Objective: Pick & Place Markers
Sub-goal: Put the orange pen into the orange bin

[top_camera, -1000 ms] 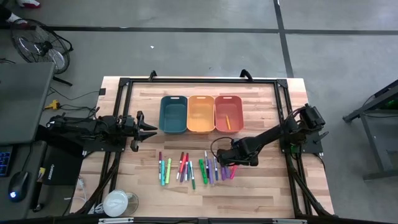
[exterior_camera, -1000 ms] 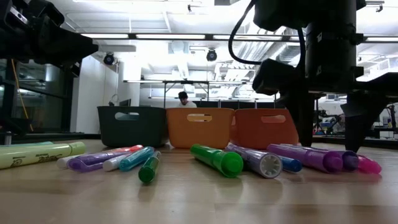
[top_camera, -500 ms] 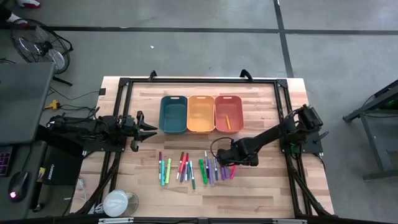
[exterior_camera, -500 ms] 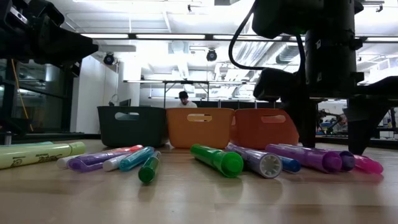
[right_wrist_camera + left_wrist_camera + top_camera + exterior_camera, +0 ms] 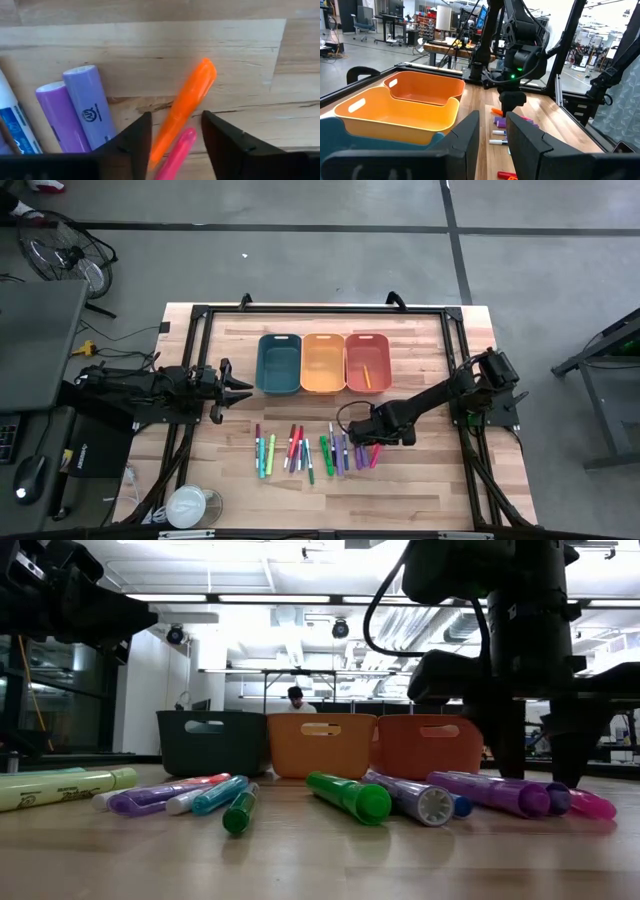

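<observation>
One orange marker (image 5: pixel 184 107) between right end effector (image 5: pixel 175 135) fingers.

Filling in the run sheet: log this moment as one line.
left end effector: parked beside teal bin | right end effector: down over markers, fingers either side of orange marker and pink marker, nothing lifted

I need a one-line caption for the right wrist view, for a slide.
Right claw straddling an orange marker and a pink marker on the wooden table, beside two purple markers.
</observation>
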`<state>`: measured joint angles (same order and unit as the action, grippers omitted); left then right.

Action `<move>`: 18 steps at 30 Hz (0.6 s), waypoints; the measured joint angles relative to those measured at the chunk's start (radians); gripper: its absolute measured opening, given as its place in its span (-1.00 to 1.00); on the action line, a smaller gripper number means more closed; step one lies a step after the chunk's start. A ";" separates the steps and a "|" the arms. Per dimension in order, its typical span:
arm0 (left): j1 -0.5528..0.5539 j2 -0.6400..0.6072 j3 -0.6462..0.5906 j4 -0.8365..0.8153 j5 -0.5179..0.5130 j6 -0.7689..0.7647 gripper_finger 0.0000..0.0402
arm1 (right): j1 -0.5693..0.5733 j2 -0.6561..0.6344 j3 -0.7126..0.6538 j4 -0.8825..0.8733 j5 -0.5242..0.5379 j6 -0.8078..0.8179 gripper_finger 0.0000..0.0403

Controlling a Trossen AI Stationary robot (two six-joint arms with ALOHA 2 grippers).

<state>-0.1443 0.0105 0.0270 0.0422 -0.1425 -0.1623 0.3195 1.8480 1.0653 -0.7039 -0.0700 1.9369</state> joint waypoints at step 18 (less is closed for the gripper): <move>0.000 0.000 0.000 0.000 0.000 0.000 -0.53 | -0.015 0.002 0.000 0.000 -0.034 -0.185 -0.77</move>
<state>-0.1440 0.0106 0.0269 0.0422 -0.1425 -0.1623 0.3045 1.8503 1.0657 -0.7040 -0.1040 1.7516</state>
